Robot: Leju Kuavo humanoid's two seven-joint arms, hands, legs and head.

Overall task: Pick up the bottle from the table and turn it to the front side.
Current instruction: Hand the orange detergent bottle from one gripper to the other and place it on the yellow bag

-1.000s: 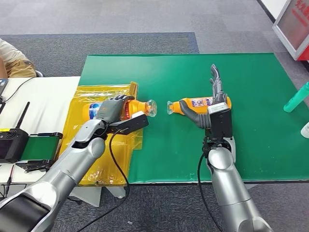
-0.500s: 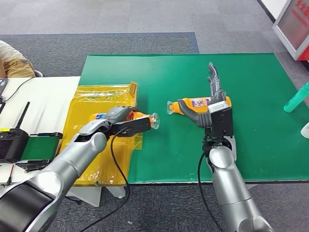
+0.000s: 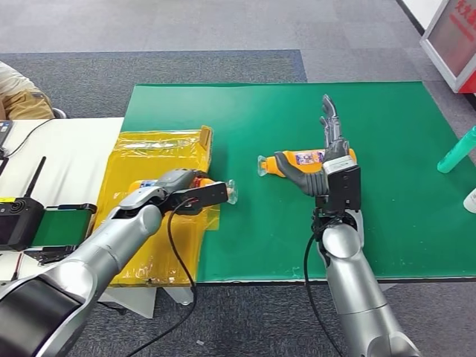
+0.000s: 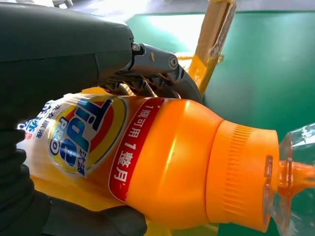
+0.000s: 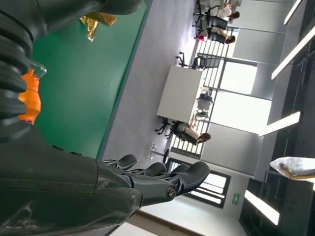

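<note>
Bottle [image 4: 148, 157] gripped by left hand [image 3: 174, 182]; fingers [image 4: 156, 73] wrapped round body.

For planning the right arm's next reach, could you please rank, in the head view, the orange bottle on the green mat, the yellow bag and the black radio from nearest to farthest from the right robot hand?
1. Orange bottle on the green mat: lying well below the right robot hand.
2. Yellow bag: to the robot's left, at the mat's edge.
3. Black radio: far left, on the white table.
</note>
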